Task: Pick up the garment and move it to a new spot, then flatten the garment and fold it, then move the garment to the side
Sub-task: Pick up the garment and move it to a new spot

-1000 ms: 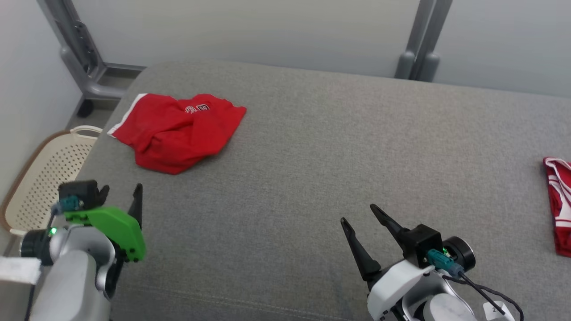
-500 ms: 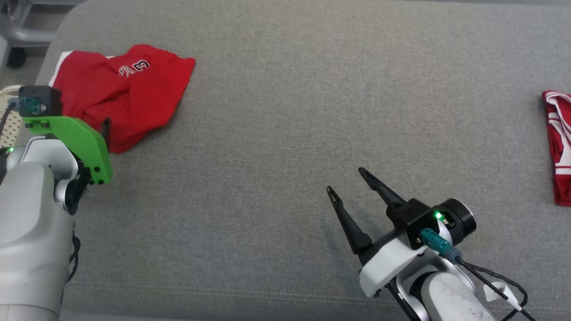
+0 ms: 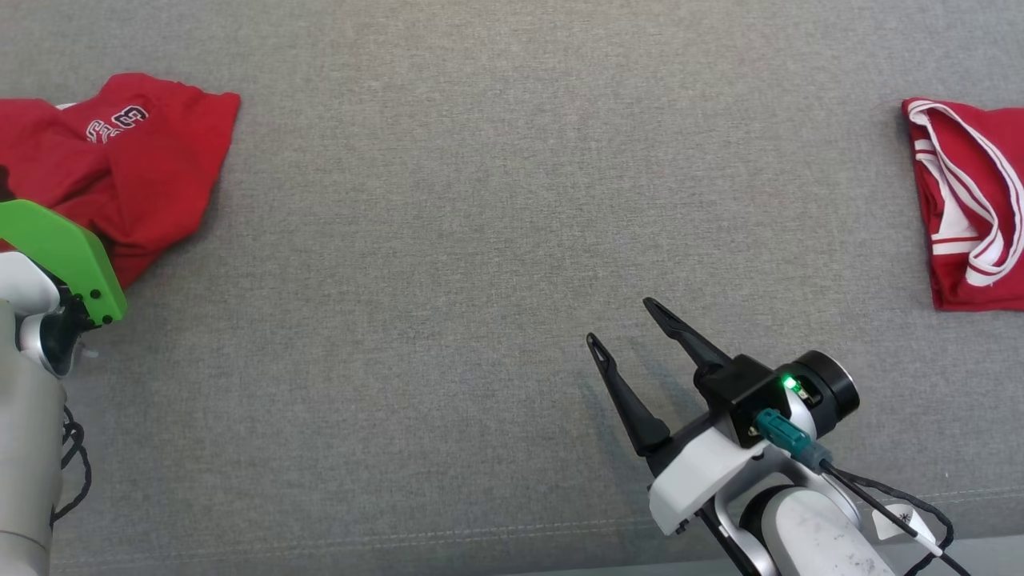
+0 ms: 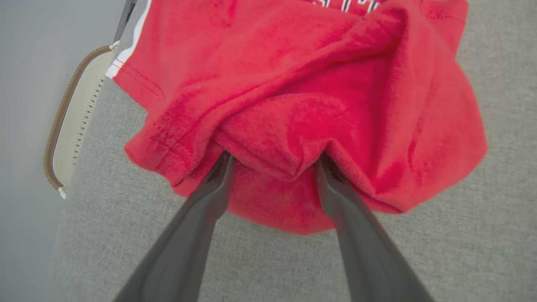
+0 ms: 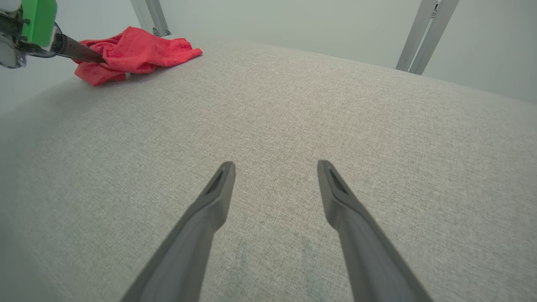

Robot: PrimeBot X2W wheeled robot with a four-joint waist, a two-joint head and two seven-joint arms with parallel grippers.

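Left fingers (image 4: 197, 226) now at one garment (image 4: 314, 84)

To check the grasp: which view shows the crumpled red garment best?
Left wrist view: the garment is close, with the left gripper open at its fold. Head view cuts it off; right wrist view shows it small.

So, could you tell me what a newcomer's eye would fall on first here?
The crumpled red garment at the left of the grey fabric surface stands out, with the left end effector pushed open into its near edge, a fold between its fingers. A red garment with white stripes lies at the far right, and the right end effector is open above bare fabric.
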